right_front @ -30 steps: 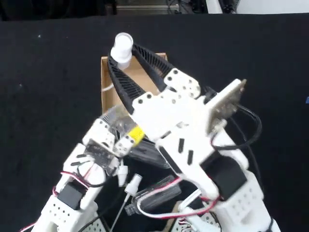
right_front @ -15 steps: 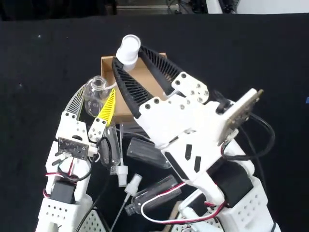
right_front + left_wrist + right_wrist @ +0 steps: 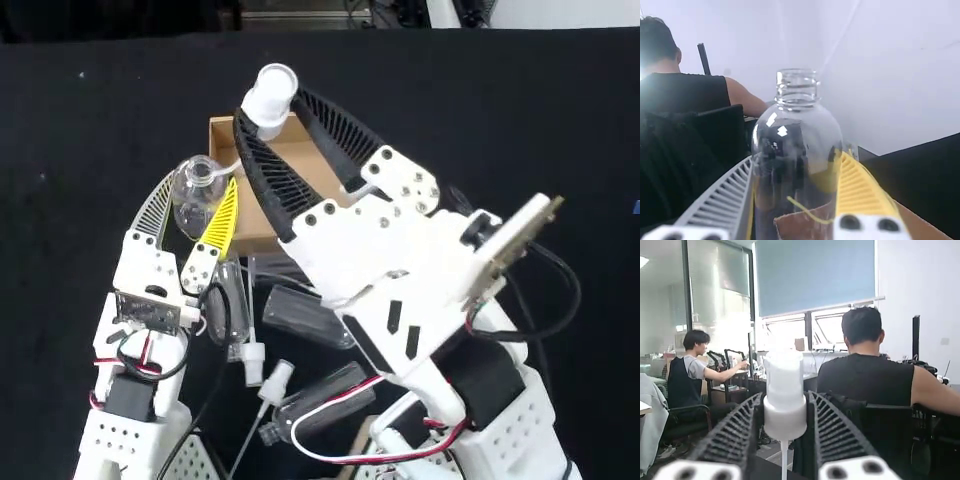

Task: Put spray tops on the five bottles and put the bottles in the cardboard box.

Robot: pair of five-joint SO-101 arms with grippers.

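Observation:
My left gripper [image 3: 195, 205] is shut on a clear bottle [image 3: 197, 195], held upright over the near left corner of the cardboard box [image 3: 290, 160]. Its open threaded neck [image 3: 797, 85] points up between the grey and yellow fingers [image 3: 860, 192]. My right gripper [image 3: 270, 110], with black ribbed fingers, is shut on a white spray top [image 3: 270, 95] raised above the box's far side. The white spray top [image 3: 784, 395] stands upright with its thin dip tube hanging down. The spray top is beyond the bottle with its tube reaching to the bottle's mouth.
Several clear bottles [image 3: 305, 315] and loose white spray tops [image 3: 268, 385] lie on the black table [image 3: 90, 150] between the two arm bases. The right arm's white body [image 3: 400, 290] hides part of the box.
My left arm has come up from under the right arm and raised the bottle beside the box. My right gripper has shifted slightly right and farther with the spray top.

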